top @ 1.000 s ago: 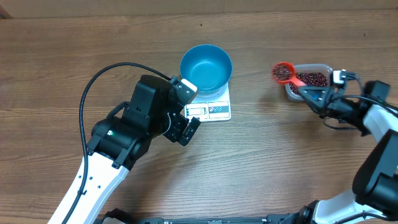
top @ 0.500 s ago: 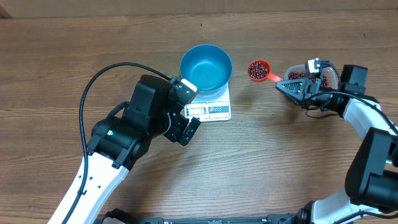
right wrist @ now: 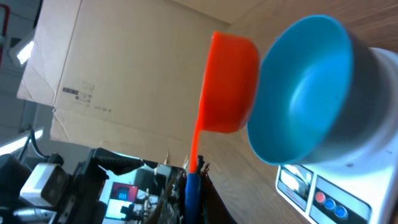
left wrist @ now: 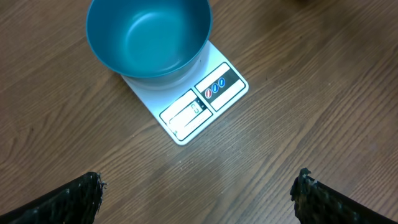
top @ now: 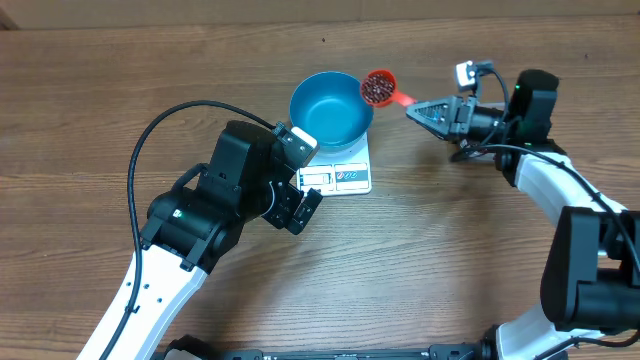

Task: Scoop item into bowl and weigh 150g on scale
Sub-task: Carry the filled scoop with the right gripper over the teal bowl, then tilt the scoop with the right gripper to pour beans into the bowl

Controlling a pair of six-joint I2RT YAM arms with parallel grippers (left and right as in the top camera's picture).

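Many beans (top: 377,89) in scoop (top: 401,98), just beyond right gripper (top: 414,108).

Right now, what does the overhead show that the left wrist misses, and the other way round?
Overhead only: the right gripper shut on the scoop, which carries beans at the bowl's rim. Left wrist only: the left gripper open wide, and the scale's buttons close enough to tell apart. Both: the empty bowl sitting on the scale, on the table.
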